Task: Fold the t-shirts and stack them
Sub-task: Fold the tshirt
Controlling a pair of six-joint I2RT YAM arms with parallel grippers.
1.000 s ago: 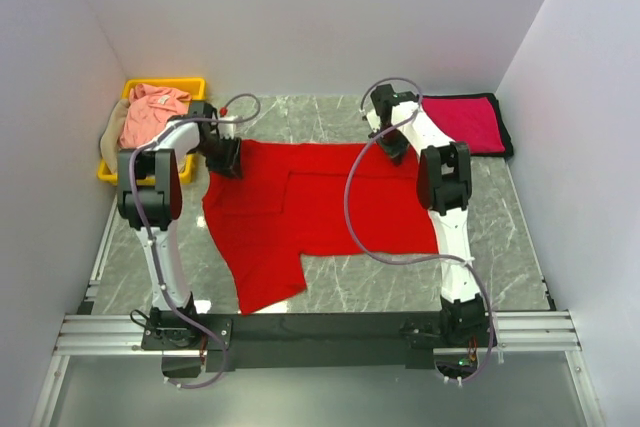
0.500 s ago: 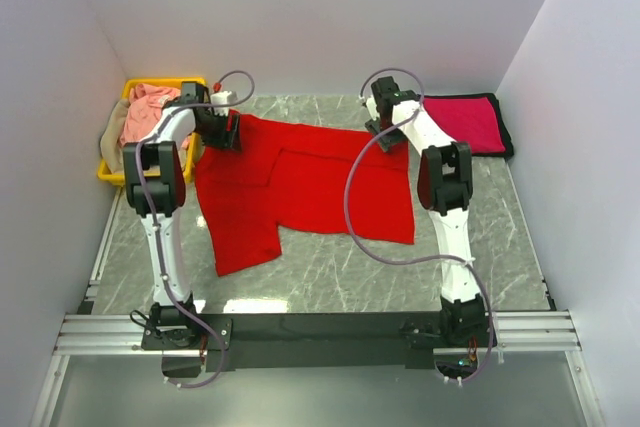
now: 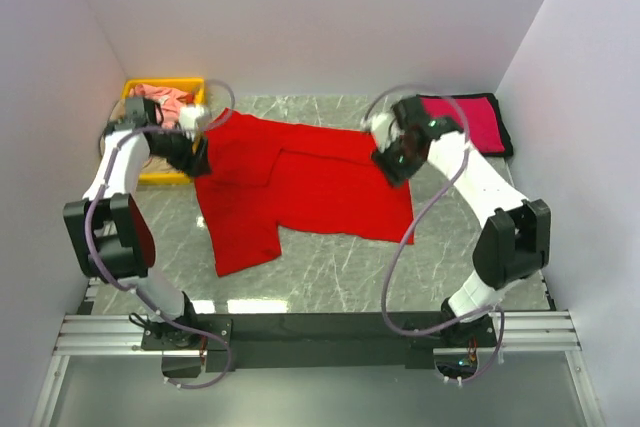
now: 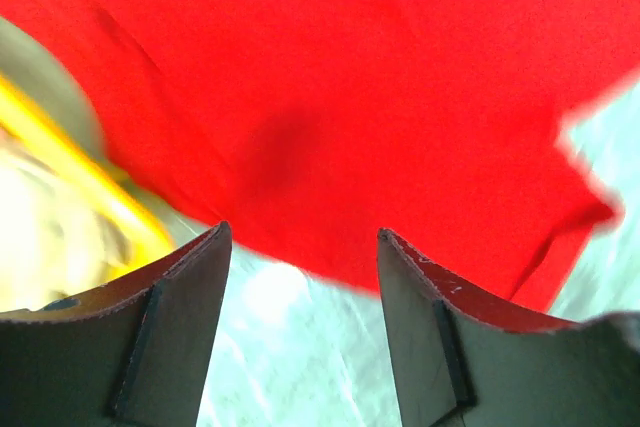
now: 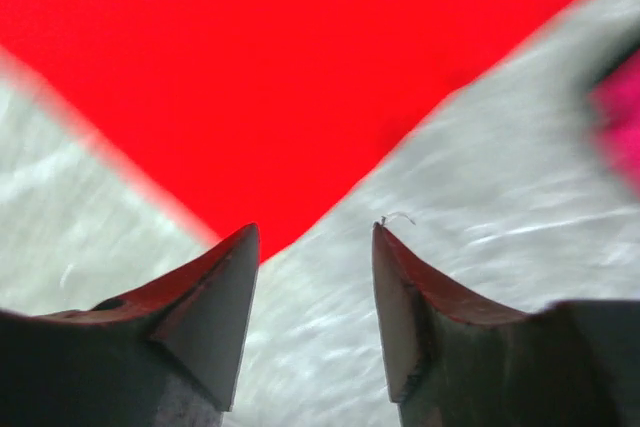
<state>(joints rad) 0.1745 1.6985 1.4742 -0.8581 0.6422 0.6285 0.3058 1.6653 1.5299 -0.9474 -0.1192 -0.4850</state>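
The bright red t-shirt (image 3: 300,187) lies spread flat on the marble table, one sleeve reaching toward the near left. My left gripper (image 3: 197,159) hovers at the shirt's left edge, open, with only bare marble between its fingers (image 4: 195,277) and the red cloth (image 4: 330,77) just beyond the tips. My right gripper (image 3: 392,163) hangs over the shirt's right edge, also open and holding nothing; the red cloth (image 5: 280,57) lies ahead of its tips. A crimson-magenta t-shirt (image 3: 465,122) lies folded at the back right. A salmon pink t-shirt (image 3: 165,97) sits in the bin.
A yellow plastic bin (image 3: 190,84) stands at the back left, close behind my left arm; its rim (image 4: 80,162) shows blurred in the left wrist view. A black mat (image 3: 505,137) lies under the magenta shirt. White walls enclose the table on three sides.
Both grippers dragged the red shirt's far edge toward the back, then opened and let go. Both arms have since swung outward, away from the shirt's corners.
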